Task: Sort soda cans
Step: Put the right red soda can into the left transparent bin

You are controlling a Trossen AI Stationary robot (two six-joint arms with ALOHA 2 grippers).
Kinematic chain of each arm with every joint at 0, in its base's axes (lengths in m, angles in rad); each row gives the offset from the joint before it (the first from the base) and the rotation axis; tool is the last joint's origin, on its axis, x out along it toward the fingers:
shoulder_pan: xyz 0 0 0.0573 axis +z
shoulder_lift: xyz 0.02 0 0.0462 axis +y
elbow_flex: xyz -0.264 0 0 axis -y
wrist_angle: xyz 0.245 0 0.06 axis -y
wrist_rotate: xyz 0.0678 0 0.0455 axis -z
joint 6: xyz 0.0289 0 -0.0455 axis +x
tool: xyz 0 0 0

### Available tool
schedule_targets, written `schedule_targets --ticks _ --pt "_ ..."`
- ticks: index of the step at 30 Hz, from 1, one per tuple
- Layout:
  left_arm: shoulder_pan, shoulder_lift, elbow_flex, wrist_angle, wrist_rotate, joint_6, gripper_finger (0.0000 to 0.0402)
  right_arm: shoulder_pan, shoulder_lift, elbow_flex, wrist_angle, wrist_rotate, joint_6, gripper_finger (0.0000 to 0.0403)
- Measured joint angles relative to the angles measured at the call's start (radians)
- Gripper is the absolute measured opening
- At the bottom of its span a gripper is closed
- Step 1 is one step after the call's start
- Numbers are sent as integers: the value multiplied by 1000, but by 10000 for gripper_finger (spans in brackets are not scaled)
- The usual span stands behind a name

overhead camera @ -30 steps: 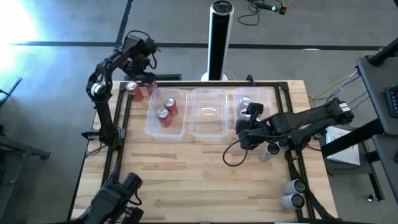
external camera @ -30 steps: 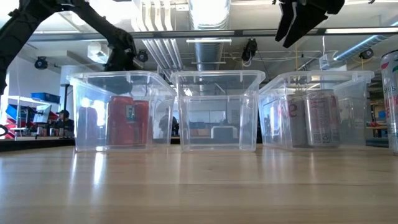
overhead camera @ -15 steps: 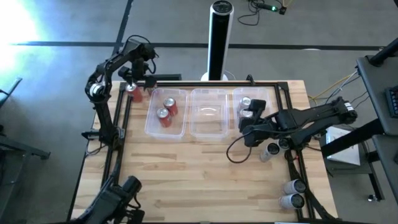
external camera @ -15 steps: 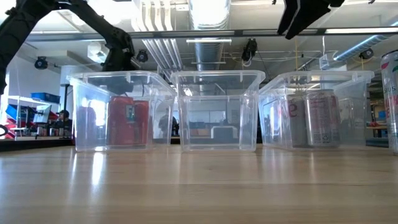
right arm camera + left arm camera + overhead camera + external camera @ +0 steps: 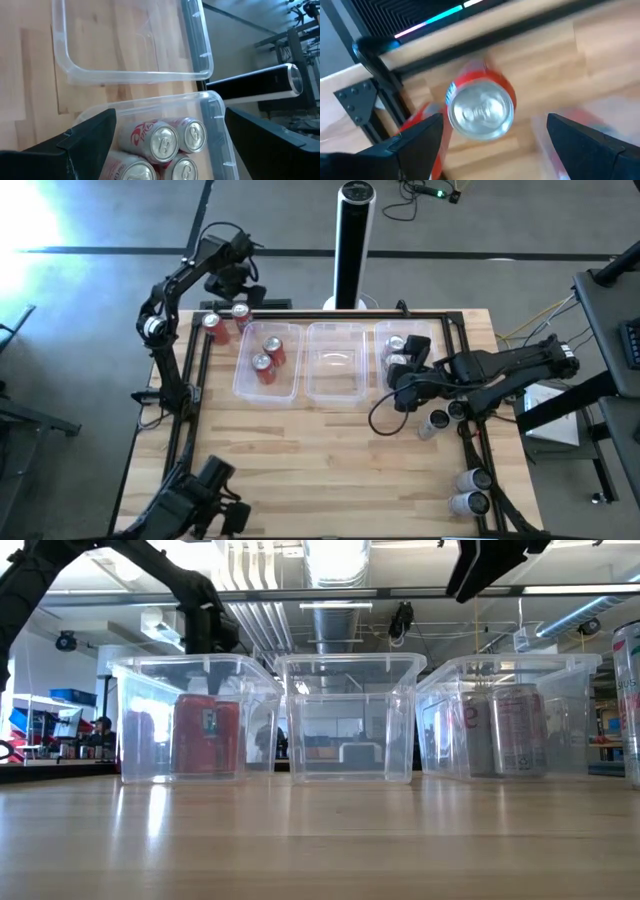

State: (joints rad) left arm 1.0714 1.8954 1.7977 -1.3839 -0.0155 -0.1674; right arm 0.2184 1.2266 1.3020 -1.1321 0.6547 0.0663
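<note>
Clear tubs (image 5: 334,364) stand between red cans (image 5: 227,321) and silver cans (image 5: 450,454)

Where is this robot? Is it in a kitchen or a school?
Probably neither: it looks like a robot lab or workshop. Bare pipes and ducts run overhead, cables trail over a plain grey floor, and the wooden table sits in a black metal frame with arms bolted on.

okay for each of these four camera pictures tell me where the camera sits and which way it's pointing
High view: above the table, looking straight down; both arms show.
Low view: at tabletop height, looking level at three clear tubs; arms overhead.
Left wrist: looks down between open fingers onto a red can.
Right wrist: looks down between open fingers into the tub of silver cans.
Shared: those silver cans also show from above.
</note>
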Motion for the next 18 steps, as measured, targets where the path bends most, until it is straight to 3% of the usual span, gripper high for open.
schedule_targets --ticks 18 --pt "0 39 -56 18 -113 -60 337 0 -1 -32 12 -1 68 368"
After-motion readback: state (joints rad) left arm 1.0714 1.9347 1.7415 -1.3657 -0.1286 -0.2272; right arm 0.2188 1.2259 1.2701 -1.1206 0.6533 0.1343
